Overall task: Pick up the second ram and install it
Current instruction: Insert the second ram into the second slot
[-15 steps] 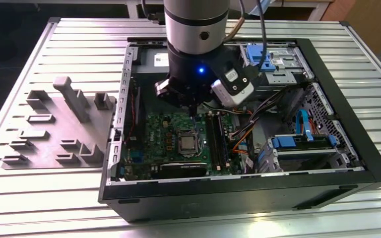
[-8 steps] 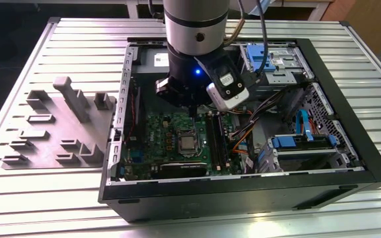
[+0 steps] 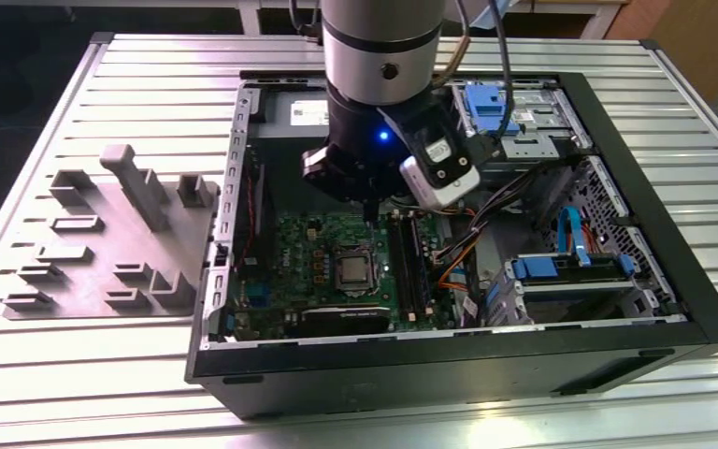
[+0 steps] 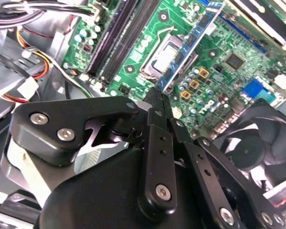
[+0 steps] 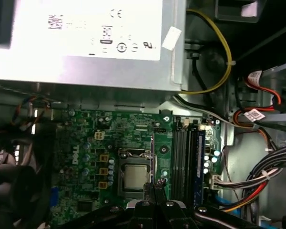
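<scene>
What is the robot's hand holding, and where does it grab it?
The second ram, a thin blue stick. The hand seems to pinch its near end, and the rest pokes out over the green board.

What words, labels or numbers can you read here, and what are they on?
Nothing reads clearly enough to quote.
White label on the power supply: print too small.
Green board: white lettering, blurred.
White cable tag: blurred.
Second ram, held in the shut gripper: no legible print.
</scene>
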Controlling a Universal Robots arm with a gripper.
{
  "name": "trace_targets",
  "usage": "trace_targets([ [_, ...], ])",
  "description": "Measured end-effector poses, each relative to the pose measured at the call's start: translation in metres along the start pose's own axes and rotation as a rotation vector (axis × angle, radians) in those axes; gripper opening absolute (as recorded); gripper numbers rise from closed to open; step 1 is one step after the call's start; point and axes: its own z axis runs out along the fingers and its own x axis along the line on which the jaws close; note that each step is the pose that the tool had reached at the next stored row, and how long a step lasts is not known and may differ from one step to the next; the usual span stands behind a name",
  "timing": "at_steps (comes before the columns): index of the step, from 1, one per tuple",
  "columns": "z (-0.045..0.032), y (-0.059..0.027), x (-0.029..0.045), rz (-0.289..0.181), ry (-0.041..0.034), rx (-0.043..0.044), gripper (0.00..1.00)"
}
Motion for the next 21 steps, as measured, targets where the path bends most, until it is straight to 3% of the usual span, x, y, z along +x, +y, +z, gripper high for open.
trace_targets([
  [7,0.0021,-0.0007,-0.015,0.0,0.0,0.0,0.11],
  [21,0.0075,-0.0017,-0.0329,0.011,-0.0004,0.0001,0.11],
])
